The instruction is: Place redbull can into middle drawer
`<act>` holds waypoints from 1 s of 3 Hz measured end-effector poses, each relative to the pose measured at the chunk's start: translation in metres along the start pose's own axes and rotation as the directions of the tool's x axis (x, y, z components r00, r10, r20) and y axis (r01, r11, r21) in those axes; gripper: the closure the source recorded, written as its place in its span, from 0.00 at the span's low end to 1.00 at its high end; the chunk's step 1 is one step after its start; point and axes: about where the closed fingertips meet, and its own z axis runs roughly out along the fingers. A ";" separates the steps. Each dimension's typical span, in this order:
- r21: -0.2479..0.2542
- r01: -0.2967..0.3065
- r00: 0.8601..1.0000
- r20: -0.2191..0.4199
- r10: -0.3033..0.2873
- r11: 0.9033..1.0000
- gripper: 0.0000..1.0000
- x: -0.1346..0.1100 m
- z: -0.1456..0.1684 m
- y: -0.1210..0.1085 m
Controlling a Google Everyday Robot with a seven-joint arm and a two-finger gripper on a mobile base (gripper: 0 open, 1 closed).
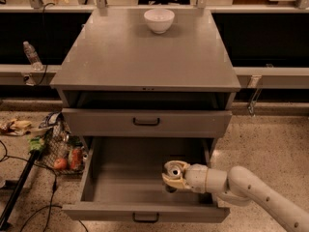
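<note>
The grey cabinet's lowest drawer, the middle drawer [130, 178], stands pulled wide open, a deep grey box with a small black handle on its front. My gripper [173, 175] reaches in from the right over the drawer's right half. Its fingers are closed around the redbull can [173, 170], whose silver pull-tab top shows between them. The can is upright and low inside the drawer; its lower part is hidden, so I cannot tell if it rests on the drawer floor.
A white bowl [159, 20] sits at the back of the cabinet top [145, 57]. The drawer above [146, 122] is shut. A wire basket with food items [63, 151], cables and a black pole lie on the floor left. A plastic bottle [32, 55] stands at left.
</note>
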 end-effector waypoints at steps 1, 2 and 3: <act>0.020 0.047 0.998 -0.033 -0.046 0.999 1.00 0.017 0.008 0.000; 0.052 0.084 0.995 -0.050 -0.081 0.995 0.82 0.031 0.018 -0.005; 0.080 0.100 0.993 -0.066 -0.095 0.992 0.59 0.040 0.024 -0.010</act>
